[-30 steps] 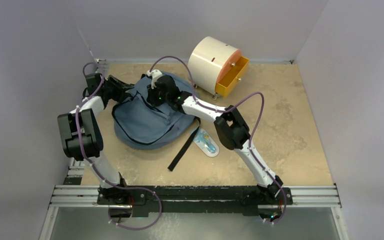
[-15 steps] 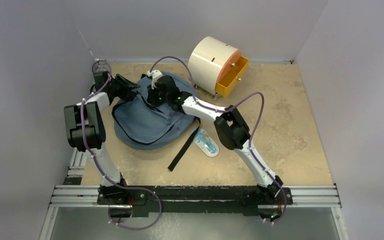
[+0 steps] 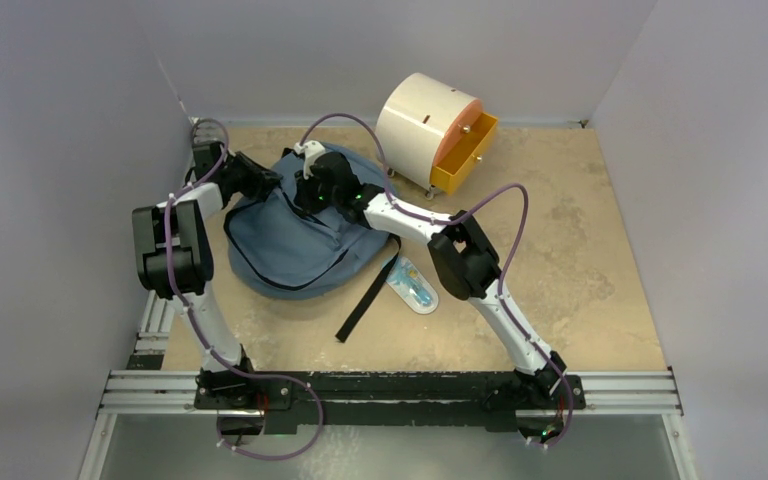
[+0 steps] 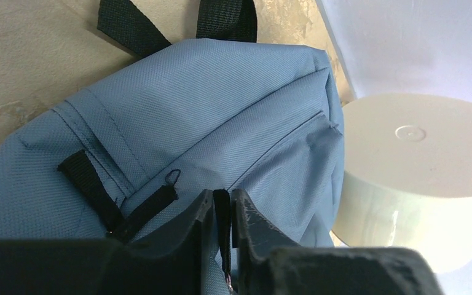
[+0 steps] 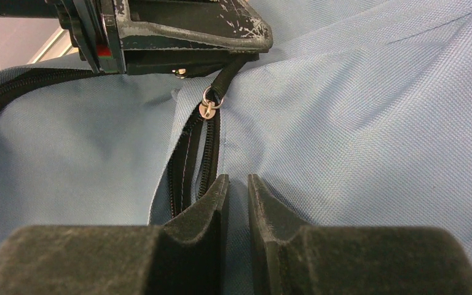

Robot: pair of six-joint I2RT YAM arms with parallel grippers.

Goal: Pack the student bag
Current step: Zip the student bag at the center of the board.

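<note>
Bag [image 3: 295,240]: slate-blue, slumped on the far left of the worktop [image 3: 560,260], reached from both sides.

Left arm [image 3: 170,250]: elbow folded high by the left wall, forearm running away from the base, wrist turned right onto the bag's far-left edge. Left fingers [image 4: 187,230]: closed to a slit on a black pull [image 4: 222,215], clamped between the pads. Only from the left wrist: a small black loop [image 4: 86,184] sewn on the fabric. Only from the right wrist: that pull running from those fingers down to a metal slider [image 5: 209,106] at the head of a zipper [image 5: 200,153], two black tapes leading down from it.

Right arm [image 3: 465,260]: stretched leftward and away, elbow raised mid-worktop, wrist dipped onto the bag's far middle. Right fingers [image 5: 203,215]: narrow, pressed into the bag just right of the zipper, blue fabric nipped in the gap.

From above alone: a loose black strap [image 3: 365,295] trailing toward the near edge, with a clear packet [image 3: 412,285] just beside it. Further right: cream cabinet [image 3: 422,125] near the bag, also caught by the left wrist; orange drawer [image 3: 465,150] standing out.
</note>
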